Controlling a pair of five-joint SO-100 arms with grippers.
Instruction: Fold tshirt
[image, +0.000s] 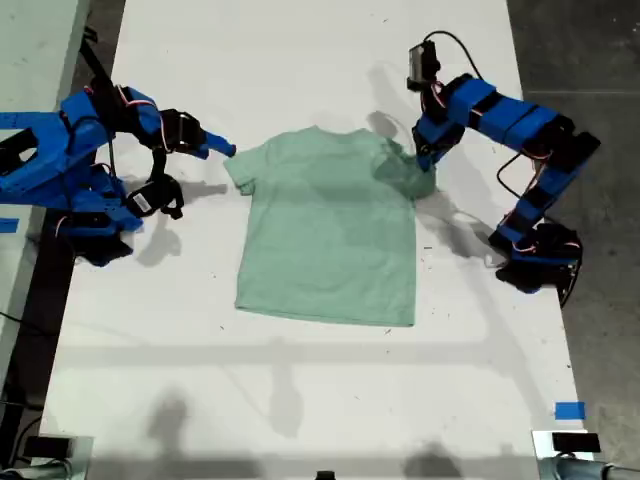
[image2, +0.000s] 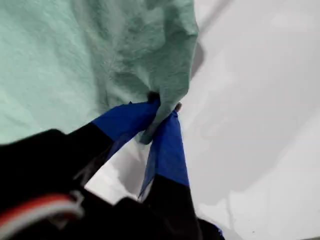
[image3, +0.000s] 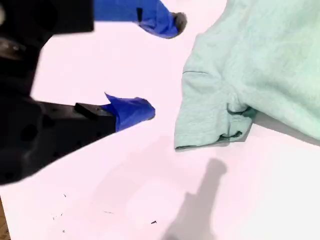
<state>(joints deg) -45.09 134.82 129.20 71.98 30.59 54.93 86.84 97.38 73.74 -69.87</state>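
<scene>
Our second end effector (image: 228, 150) at the exterior view's left, arm outstretched low, jaws apart beside the sleeve, tshirt (image: 330, 225) flat mid-bench (image: 300, 400), our first end effector (image: 420, 160) at the exterior view's right, elbow raised, clamped on the other sleeve

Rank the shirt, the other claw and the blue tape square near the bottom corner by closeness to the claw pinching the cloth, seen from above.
1. The tshirt: its sleeve is pinched in my first gripper, on the exterior view's right.
2. My second gripper: across the shirt, by the sleeve on the exterior view's left.
3. The blue tape: near the exterior view's lower right corner.
</scene>
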